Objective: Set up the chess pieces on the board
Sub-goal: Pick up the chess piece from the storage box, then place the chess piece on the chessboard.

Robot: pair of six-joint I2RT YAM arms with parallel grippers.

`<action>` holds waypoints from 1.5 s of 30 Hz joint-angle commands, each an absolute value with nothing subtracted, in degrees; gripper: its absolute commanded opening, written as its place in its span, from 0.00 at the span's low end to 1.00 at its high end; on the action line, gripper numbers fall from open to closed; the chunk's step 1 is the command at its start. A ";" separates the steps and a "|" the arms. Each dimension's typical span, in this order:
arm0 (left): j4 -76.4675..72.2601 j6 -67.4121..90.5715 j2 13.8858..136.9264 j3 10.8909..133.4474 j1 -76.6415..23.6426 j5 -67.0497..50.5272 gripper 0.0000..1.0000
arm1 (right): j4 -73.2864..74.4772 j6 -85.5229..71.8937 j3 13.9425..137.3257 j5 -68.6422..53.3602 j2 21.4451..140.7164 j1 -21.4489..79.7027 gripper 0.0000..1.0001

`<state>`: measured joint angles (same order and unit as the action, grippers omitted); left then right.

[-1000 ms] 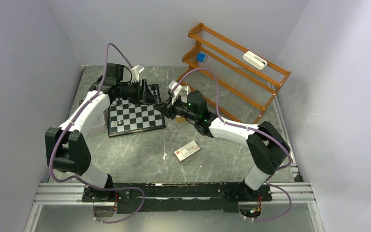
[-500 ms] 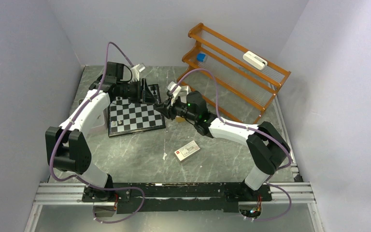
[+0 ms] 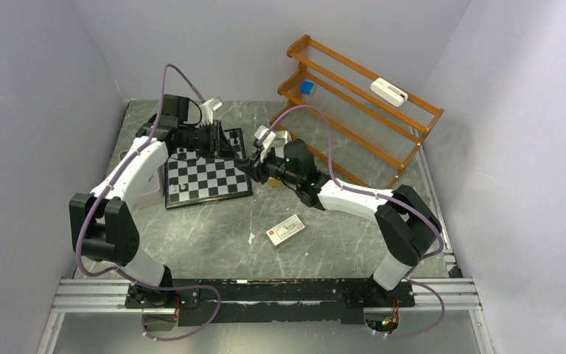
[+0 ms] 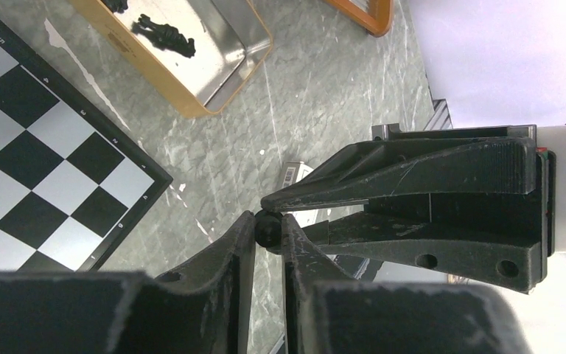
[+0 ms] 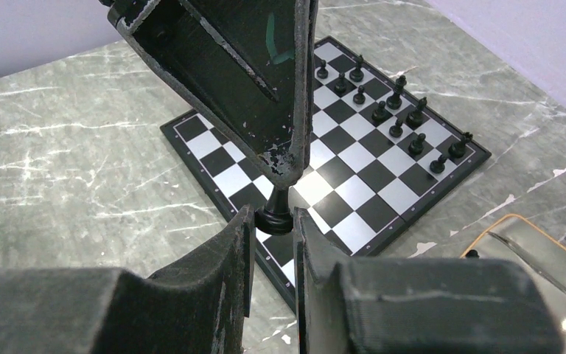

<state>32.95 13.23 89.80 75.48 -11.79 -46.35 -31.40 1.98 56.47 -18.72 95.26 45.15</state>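
Right gripper [image 5: 274, 221] of mine pinches narrow on the base of a black chess piece [image 5: 274, 214]. My left gripper [image 4: 267, 228] nips its head, so its long axis runs between them. It hangs by the board [image 5: 383, 195] edge, nearer my left arm. Border lettering is unreadable.

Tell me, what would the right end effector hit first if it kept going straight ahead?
The right end effector would meet the black chess piece pinched in its tips, then immediately the left end effector, gripping that piece from the opposite side.
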 commanded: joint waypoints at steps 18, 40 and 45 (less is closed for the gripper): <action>31.66 15.51 87.82 80.59 -12.39 -23.98 0.11 | -29.30 -6.56 53.01 -7.63 90.06 45.35 1.00; 16.96 12.19 102.95 87.41 -11.64 13.24 0.12 | -22.11 -15.03 45.56 -1.54 72.78 45.13 1.00; 14.44 13.36 107.44 86.95 -9.73 12.46 0.11 | -22.43 -14.86 45.23 -1.37 73.18 45.09 1.00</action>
